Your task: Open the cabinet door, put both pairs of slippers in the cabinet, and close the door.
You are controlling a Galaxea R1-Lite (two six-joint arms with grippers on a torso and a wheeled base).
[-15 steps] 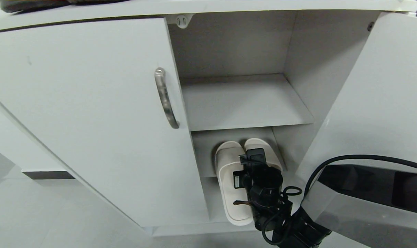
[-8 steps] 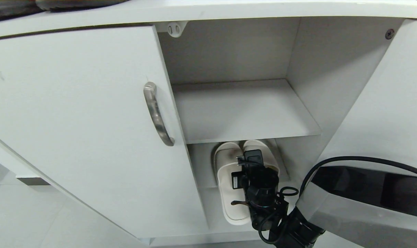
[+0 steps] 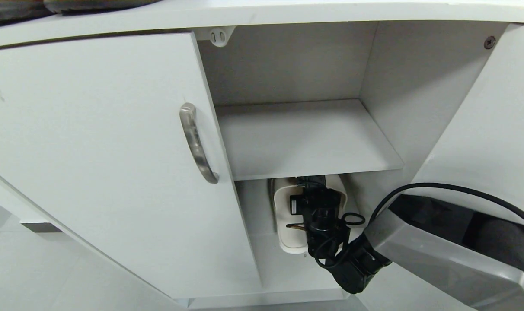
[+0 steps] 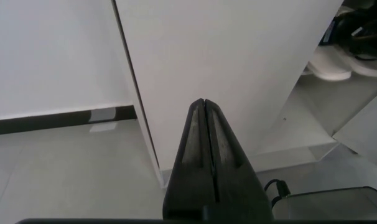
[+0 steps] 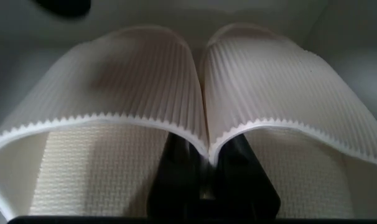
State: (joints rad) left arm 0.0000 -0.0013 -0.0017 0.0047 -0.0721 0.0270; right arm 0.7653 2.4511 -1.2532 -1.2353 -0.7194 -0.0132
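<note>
Both fingers [image 5: 176,174] of the right pincer [image 5: 207,158] are closed tight on a pair of cream slippers [image 5: 132,81]. They pinch the inner edges of the two ribbed straps together where the slippers meet side by side. The slippers extend forward from the fingertips, with their toes pointing away from the wrist and their woven footbeds running back on either side of the fingers.

From across the room, the right pincer [image 3: 314,190] is inside the lower compartment of a white cabinet [image 3: 288,13], just under the shelf [image 3: 305,138]. The cream slippers [image 3: 288,216] lie lengthwise in that compartment. Their toe ends are tucked beneath the shelf and their heels point toward the cabinet's front edge. The pincer's black body and cables sit over the right-hand slipper and hide most of it. I cannot tell whether the soles rest on the compartment floor or hang just above it.

The cabinet's right door [image 3: 495,129] is swung wide open beside the right arm. The left door [image 3: 93,151] is shut, and a curved metal handle [image 3: 197,142] stands upright near its inner edge. Two dark shapes [image 3: 93,4] lie on the cabinet top at its left end. They are cut off too much to make out.

The left pincer [image 4: 204,109] hangs outside the cabinet, in front of the shut left door and above the pale floor [image 4: 70,168]. Its fingers are pressed flat together with nothing between them. The cream slippers [image 4: 328,65] lie well apart from it, in the open compartment.
</note>
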